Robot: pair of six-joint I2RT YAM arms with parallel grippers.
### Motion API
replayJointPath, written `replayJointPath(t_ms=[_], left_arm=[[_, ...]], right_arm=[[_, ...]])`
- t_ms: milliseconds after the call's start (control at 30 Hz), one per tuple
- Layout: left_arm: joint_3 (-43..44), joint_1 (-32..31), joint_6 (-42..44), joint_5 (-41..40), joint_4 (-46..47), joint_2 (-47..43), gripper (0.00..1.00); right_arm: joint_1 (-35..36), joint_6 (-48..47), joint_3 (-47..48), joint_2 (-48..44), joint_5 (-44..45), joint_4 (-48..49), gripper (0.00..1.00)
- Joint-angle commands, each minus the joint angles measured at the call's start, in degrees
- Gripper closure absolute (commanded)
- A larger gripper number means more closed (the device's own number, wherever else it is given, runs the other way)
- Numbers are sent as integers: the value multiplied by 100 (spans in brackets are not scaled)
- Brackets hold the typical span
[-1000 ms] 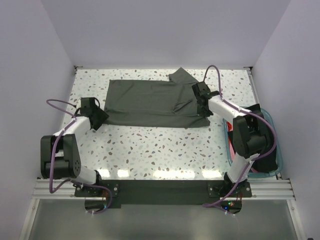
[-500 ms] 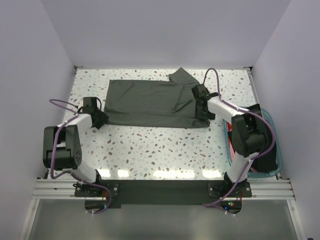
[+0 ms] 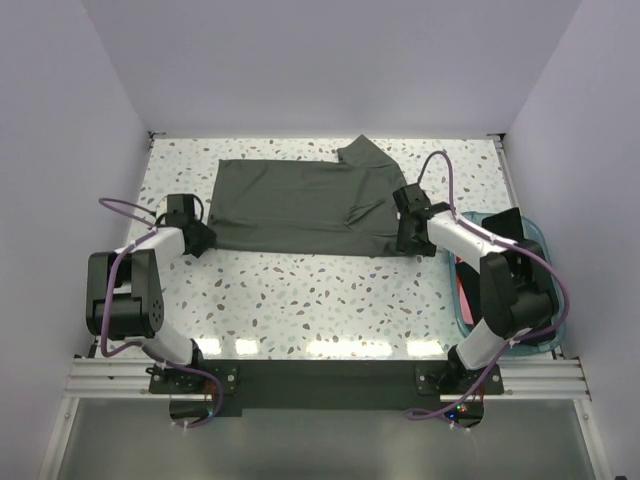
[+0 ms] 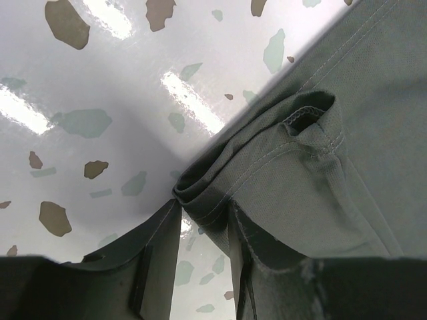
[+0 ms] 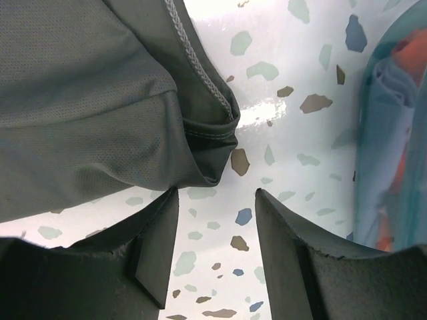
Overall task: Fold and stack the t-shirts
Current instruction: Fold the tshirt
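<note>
Left gripper (image 3: 199, 238): fingers narrowly apart, astride the near-left hem corner of the dark grey-green t-shirt (image 3: 300, 205); you cannot tell whether they pinch it yet. The shirt lies with its near side folded over, far of centre on the speckled table (image 3: 320, 290), long axis left-right. It is soft matte knit with stitched hems. Right gripper (image 5: 217, 193): fingers apart and empty, near-right corner just off its tips. Each arm sits nearest its own corner.

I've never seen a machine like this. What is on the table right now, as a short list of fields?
Table: speckled, pale
Shirt: dark grey-green, near side folded over, on the far half
Left fingers: either side of the shirt's near left corner; firm grip unclear
Right fingers: apart, just off the shirt's near right corner, holding nothing
Tub: teal, see-through, at the right edge, red-orange cloth inside
</note>
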Motion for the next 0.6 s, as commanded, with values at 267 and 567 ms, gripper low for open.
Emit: replayJointPath(t_ms=[267,567], left_arm=[[67,-27,12,-202,-90,144,65],[76,-36,65,-282,-169,188,75]], right_arm=[[-4,421,-206,358,-32,833,48],[-13,474,-347,596,153,1132,67]])
